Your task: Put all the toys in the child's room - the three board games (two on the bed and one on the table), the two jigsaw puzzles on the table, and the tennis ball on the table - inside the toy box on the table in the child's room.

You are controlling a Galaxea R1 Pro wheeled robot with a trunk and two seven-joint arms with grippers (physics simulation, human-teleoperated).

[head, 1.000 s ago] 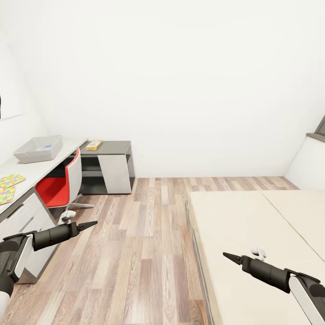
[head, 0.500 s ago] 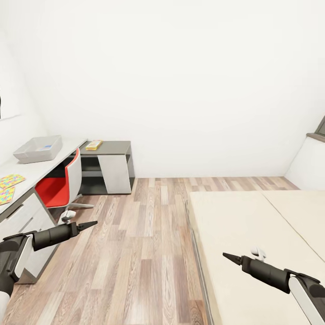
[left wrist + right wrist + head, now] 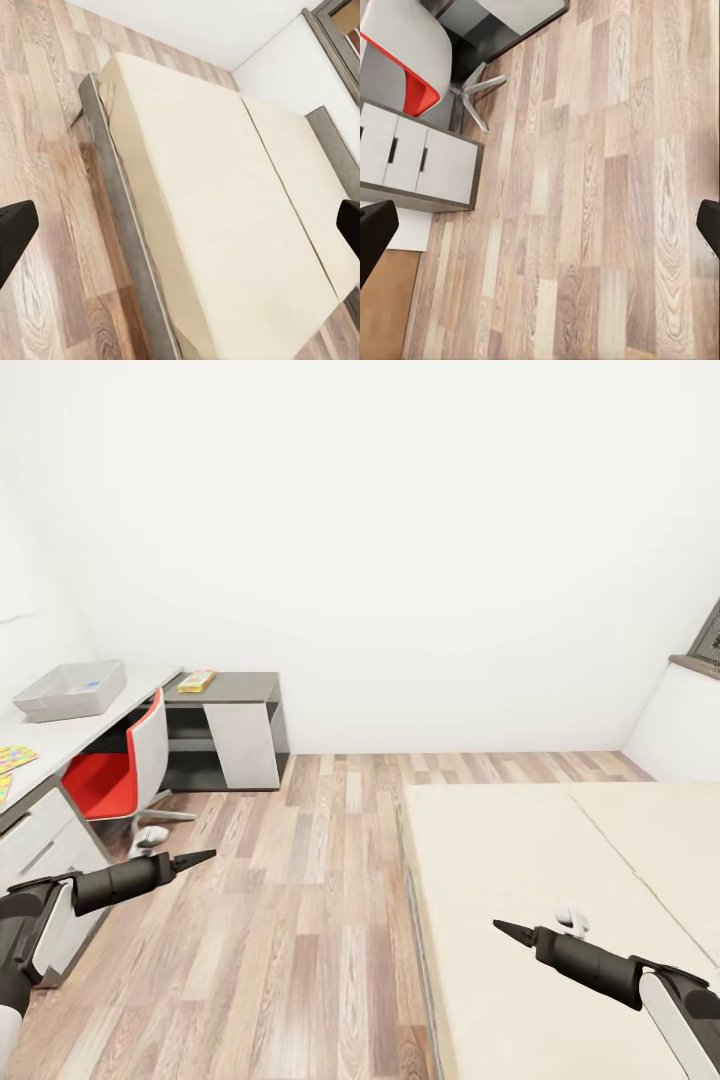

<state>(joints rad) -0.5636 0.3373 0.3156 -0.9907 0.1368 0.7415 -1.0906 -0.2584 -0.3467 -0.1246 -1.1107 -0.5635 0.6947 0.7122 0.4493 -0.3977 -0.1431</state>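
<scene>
The left gripper hangs over the wood floor. In the head view its tips seem drawn to one point, yet in its wrist view the fingers sit at opposite edges, spread wide with nothing between. The right gripper hovers over the bed, equally wide and empty in its own view.

The left wrist view takes in the bare cream bed with its seam; the right wrist view takes in white drawers and the red chair.

The head view adds the desk at left, carrying the grey toy box, a jigsaw puzzle near the edge, and a yellow board game on the darker side section.
</scene>
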